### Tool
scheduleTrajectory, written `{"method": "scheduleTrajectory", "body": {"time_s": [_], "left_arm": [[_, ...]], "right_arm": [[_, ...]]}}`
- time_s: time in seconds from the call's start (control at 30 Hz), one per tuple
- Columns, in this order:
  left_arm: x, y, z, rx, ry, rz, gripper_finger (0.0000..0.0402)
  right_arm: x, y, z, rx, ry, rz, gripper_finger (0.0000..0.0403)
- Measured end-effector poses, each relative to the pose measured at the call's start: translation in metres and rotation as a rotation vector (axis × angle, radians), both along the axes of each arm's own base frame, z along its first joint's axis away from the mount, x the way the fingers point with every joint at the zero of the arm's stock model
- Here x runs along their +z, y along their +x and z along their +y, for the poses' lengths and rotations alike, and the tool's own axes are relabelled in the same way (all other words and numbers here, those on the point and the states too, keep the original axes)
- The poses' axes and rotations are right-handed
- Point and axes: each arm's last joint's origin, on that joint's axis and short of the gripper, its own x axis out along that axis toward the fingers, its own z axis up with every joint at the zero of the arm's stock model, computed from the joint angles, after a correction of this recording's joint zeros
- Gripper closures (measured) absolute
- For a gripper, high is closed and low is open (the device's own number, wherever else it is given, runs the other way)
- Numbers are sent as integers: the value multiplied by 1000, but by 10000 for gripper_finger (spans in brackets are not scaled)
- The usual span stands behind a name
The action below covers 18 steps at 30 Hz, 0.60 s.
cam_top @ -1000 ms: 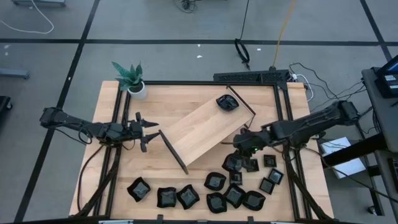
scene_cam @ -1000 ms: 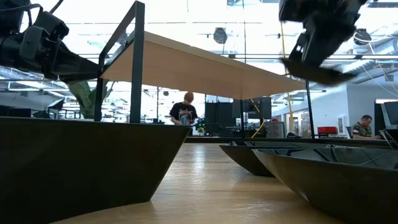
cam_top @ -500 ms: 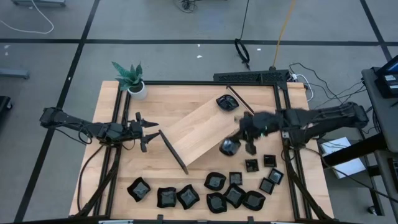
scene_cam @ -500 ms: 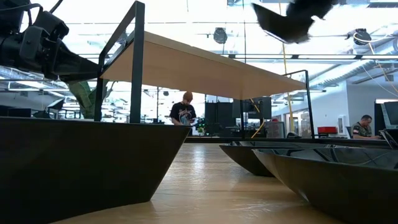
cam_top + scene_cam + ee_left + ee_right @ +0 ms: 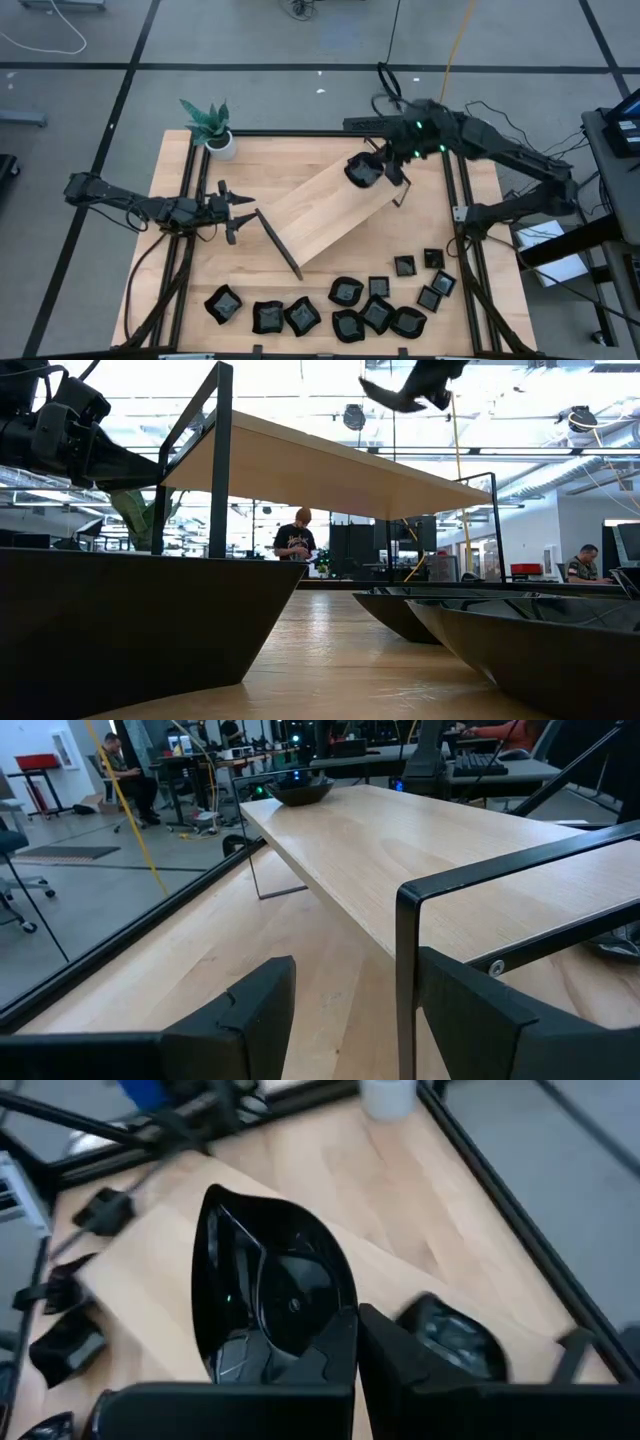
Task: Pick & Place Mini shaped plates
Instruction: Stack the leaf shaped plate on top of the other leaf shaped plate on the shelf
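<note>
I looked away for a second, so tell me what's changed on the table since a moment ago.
The right gripper, shut on a plate, lifted it from the loose plates and carried it across to the tray's far end, above the plate already there. The left gripper stayed open at the tray's near rail; the tray and other plates haven't moved.

Even, bright overhead light is seen on the table [image 5: 330, 280], with only faint shadows. In the low view, the ceiling lights are blown out to white and the near dishes [image 5: 130, 620] are silhouetted. Motion blur is shown across the right wrist view.
</note>
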Motion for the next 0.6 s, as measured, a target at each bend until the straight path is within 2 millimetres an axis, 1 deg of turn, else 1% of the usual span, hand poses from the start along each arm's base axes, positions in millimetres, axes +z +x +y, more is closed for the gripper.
{"method": "scheduleTrajectory", "body": {"time_s": [0.07, 0.17, 0.3, 0.4, 0.6], "left_arm": [[0, 0, 0, 0, 0, 0, 192], [0, 0, 0, 0, 0, 0, 192], [0, 0, 0, 0, 0, 0, 192], [0, 0, 0, 0, -1, 0, 192], [0, 0, 0, 0, -5, 0, 192]], "right_arm": [[-5, 4, -16, -33, 29, 33, 403], [-20, 10, -35, -44, 99, 85, 403], [-39, 15, -52, -47, 138, 174, 403], [-49, 18, -60, -59, 157, 210, 403], [-56, 21, -63, -59, 145, 253, 403]]}}
